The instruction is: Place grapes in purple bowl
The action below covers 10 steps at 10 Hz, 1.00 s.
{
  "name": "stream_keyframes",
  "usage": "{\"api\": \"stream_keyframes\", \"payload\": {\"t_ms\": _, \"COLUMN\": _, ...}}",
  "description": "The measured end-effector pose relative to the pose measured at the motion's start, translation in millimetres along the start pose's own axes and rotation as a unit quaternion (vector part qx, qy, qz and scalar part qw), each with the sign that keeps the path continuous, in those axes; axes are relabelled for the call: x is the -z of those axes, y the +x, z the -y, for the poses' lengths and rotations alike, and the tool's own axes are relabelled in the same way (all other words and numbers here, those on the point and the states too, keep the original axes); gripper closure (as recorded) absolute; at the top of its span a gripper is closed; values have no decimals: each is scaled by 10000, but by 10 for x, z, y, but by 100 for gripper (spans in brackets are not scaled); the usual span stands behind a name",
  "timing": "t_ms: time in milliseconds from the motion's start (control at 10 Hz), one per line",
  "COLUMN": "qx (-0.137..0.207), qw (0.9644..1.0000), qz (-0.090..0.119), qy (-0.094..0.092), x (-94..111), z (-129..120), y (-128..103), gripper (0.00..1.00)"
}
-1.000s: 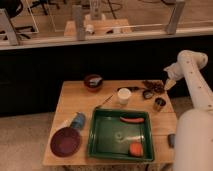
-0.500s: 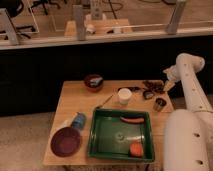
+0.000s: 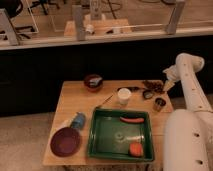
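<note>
The grapes (image 3: 153, 86), a small dark reddish cluster, lie on the wooden table (image 3: 80, 102) near its far right corner. The purple bowl (image 3: 65, 141), wide and shallow, sits at the table's front left corner and looks empty. My gripper (image 3: 167, 86) hangs at the end of the white arm (image 3: 187, 75), just right of the grapes at the table's right edge. I cannot tell whether it touches them.
A green tray (image 3: 100, 142) holds a long orange-red piece (image 3: 131, 119) and a round orange item (image 3: 136, 148). A white cup (image 3: 123, 95), a black looped object (image 3: 148, 94), a metal cup (image 3: 159, 104), a small reddish-brown bowl (image 3: 93, 81) and a blue cup (image 3: 77, 120) also stand there.
The arm's large white link has swung further into view at the lower right. The gripper stays beside the grapes, a little lower. The objects on the table have not moved.
</note>
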Motion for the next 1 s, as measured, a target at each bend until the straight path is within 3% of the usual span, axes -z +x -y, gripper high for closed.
{"api": "stream_keyframes", "payload": {"t_ms": 500, "qx": -179, "qw": 9991, "qz": 21, "qy": -377, "x": -76, "z": -447, "y": -67, "gripper": 20}}
{"api": "stream_keyframes", "payload": {"t_ms": 1000, "qx": -165, "qw": 9991, "qz": 33, "qy": -380, "x": -85, "z": -440, "y": -95, "gripper": 20}}
